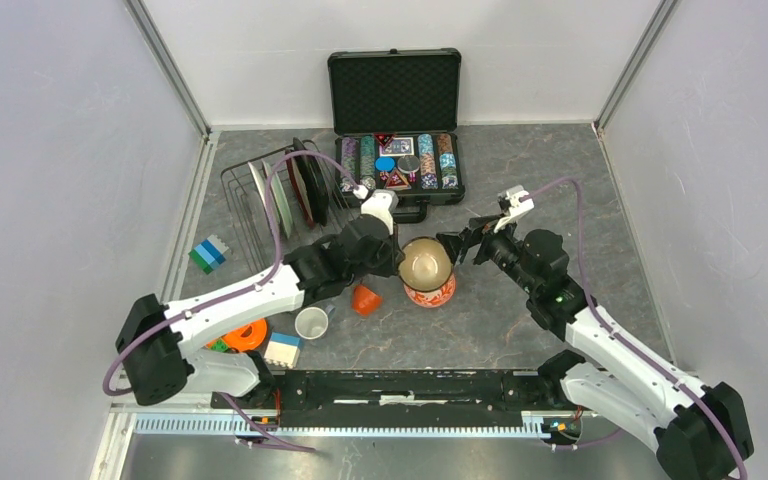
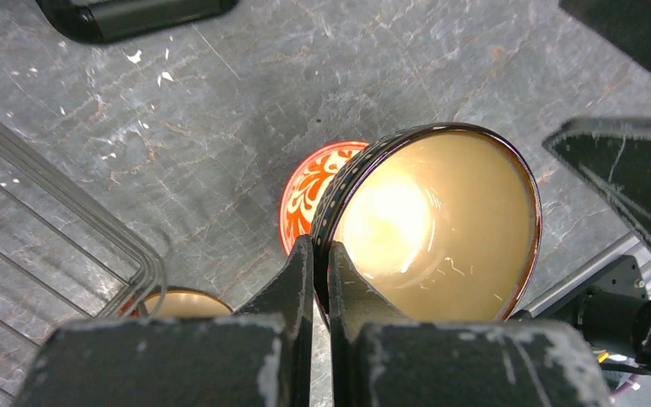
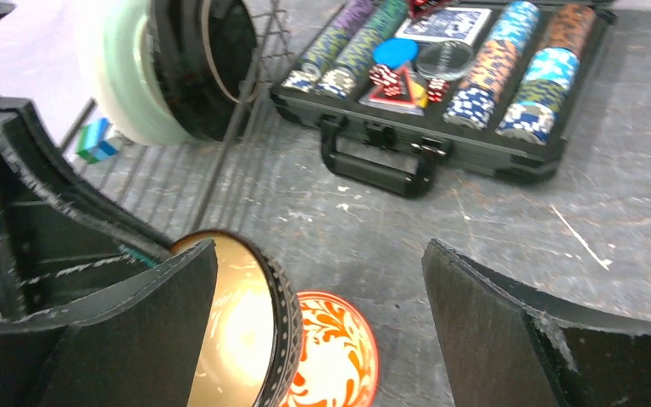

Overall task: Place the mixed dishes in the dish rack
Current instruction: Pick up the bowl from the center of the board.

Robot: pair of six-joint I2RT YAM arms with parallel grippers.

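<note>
My left gripper [image 2: 322, 250] is shut on the dark dotted rim of a tan bowl [image 2: 441, 220], which hangs tilted above the table [image 1: 425, 262]. Right under it a red-patterned bowl [image 1: 430, 293] stands upright on the table. My right gripper [image 1: 463, 245] stands open just right of the held bowl; in its wrist view the tan bowl [image 3: 237, 339] sits against the left finger [image 3: 136, 322], with the red-patterned bowl [image 3: 335, 356] below. The black wire dish rack [image 1: 245, 195] at the back left holds several upright plates [image 1: 285, 190]. An orange cup [image 1: 365, 299] and a white cup [image 1: 311, 322] lie in front of it.
An open black case of poker chips [image 1: 397, 150] stands at the back centre, its handle close behind the bowls. An orange ring toy [image 1: 245, 335] and a white-and-blue block [image 1: 282, 350] lie near the left arm's base. A blue-green block [image 1: 208, 253] sits left of the rack.
</note>
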